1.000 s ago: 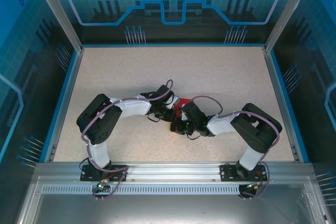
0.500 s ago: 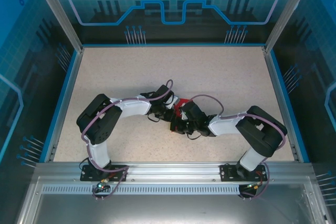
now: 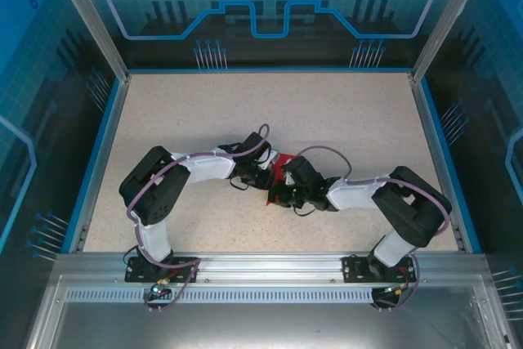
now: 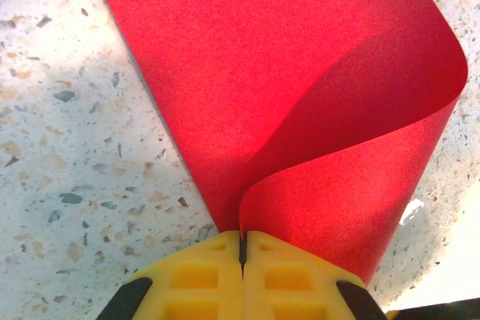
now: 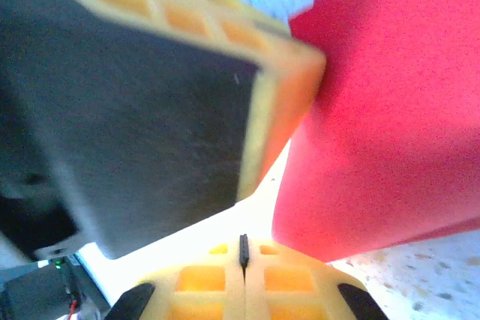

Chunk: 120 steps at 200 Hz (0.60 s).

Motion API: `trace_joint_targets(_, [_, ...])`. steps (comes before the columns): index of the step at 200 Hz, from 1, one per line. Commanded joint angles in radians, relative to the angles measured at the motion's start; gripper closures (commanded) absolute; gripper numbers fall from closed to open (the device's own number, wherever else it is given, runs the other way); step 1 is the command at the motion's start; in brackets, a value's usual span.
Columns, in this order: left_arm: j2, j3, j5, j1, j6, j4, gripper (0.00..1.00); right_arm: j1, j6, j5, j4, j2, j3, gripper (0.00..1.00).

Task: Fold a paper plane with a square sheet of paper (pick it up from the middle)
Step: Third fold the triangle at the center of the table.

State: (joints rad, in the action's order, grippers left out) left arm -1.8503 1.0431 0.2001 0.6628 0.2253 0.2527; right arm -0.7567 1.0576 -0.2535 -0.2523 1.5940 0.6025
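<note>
The left gripper (image 4: 241, 236) has its fingers pressed together on the near edge of the paper (image 4: 285, 73), which spreads toward 12 o'clock on the table (image 4: 60, 148) and curls over at 2 o'clock. The right gripper (image 5: 242, 249) is closed too, with the paper at its 2 o'clock; whether it grips the paper I cannot tell.

far table (image 3: 270, 112) free; l gripper (image 4: 242, 245) blocks
</note>
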Motion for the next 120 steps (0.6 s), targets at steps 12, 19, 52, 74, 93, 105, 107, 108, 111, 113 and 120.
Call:
trace_joint_targets(12, [-0.053,-0.026,-0.007,0.0,-0.028,0.026,0.99,0.073,-0.027,-0.071,-0.057,-0.025,-0.025,1.0])
trace_joint_targets(19, [-0.055,-0.026,-0.007,0.0,-0.027,0.027,0.99,0.075,-0.031,-0.075,-0.054,-0.021,-0.02,1.0])
trace_joint_targets(52, [-0.058,-0.026,-0.006,0.0,-0.025,0.025,0.99,0.079,-0.028,-0.067,-0.057,0.023,-0.02,1.0])
trace_joint_targets(74, [-0.059,-0.02,-0.004,-0.001,-0.025,0.028,0.99,0.086,-0.017,-0.044,-0.076,0.055,-0.048,1.0])
trace_joint_targets(93, [-0.059,-0.022,-0.005,-0.001,-0.03,0.03,0.99,0.088,-0.014,-0.045,-0.099,0.087,-0.061,1.0])
trace_joint_targets(105, [-0.061,-0.022,-0.004,0.0,-0.031,0.03,0.98,0.088,-0.012,-0.044,-0.1,0.099,-0.065,1.0])
trace_joint_targets(107, [-0.061,-0.022,-0.003,0.0,-0.032,0.03,0.99,0.088,-0.01,-0.044,-0.104,0.101,-0.067,1.0])
trace_joint_targets(108, [-0.061,-0.022,-0.003,0.0,-0.032,0.031,0.99,0.089,-0.01,-0.043,-0.106,0.1,-0.068,1.0])
trace_joint_targets(111, [-0.061,-0.022,-0.002,-0.001,-0.031,0.031,0.98,0.088,-0.01,-0.043,-0.111,0.1,-0.072,1.0])
trace_joint_targets(113, [-0.061,-0.022,-0.001,-0.002,-0.033,0.031,0.98,0.088,-0.008,-0.044,-0.115,0.099,-0.074,1.0])
trace_joint_targets(120, [-0.062,-0.022,0.001,-0.001,-0.031,0.032,0.99,0.087,-0.009,-0.043,-0.118,0.094,-0.077,1.0])
